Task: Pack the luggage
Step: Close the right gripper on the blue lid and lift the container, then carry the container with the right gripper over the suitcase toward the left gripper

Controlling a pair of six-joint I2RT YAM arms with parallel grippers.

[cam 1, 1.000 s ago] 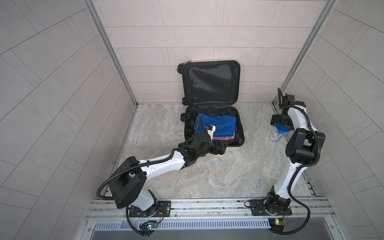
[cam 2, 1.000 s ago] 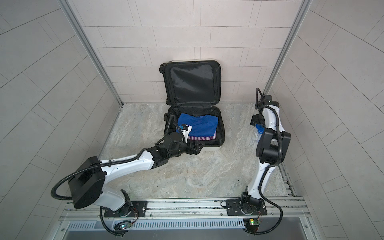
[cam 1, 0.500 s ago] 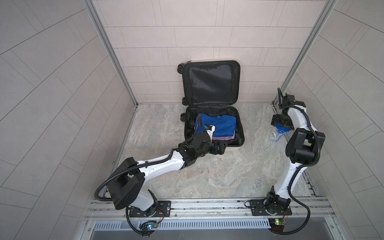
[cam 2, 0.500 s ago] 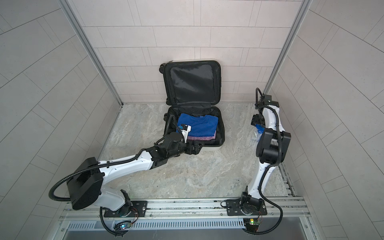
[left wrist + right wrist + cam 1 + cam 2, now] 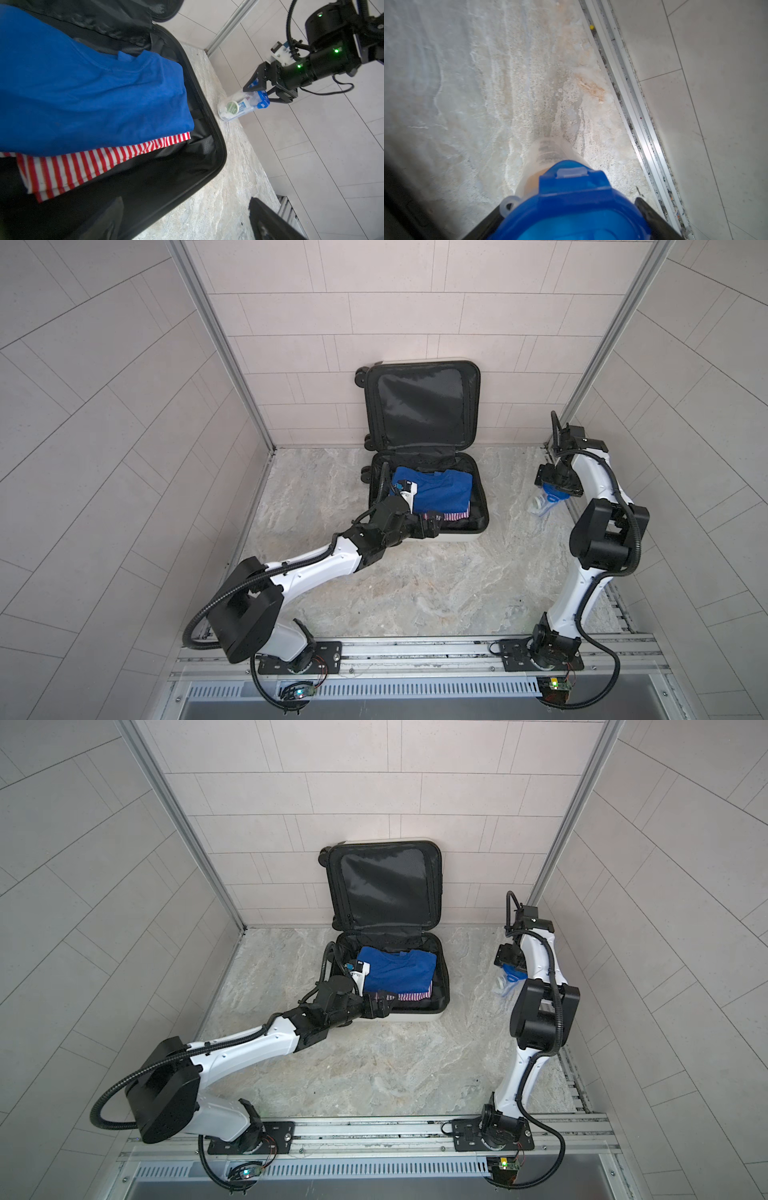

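Little has moved in a second: the luggage (image 5: pixel 422 406) lies open on the surface (image 5: pixel 415 593) against the back wall, the left hand (image 5: pixel 432 526) spread at its front rim, the right hand (image 5: pixel 259 94) pinching the blue lid of a clear container (image 5: pixel 234 108).

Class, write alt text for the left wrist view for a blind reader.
Open luggage holds a blue shirt over a red-striped garment. Beyond it, the right gripper holds the blue lid of a clear container raised above the marble table.
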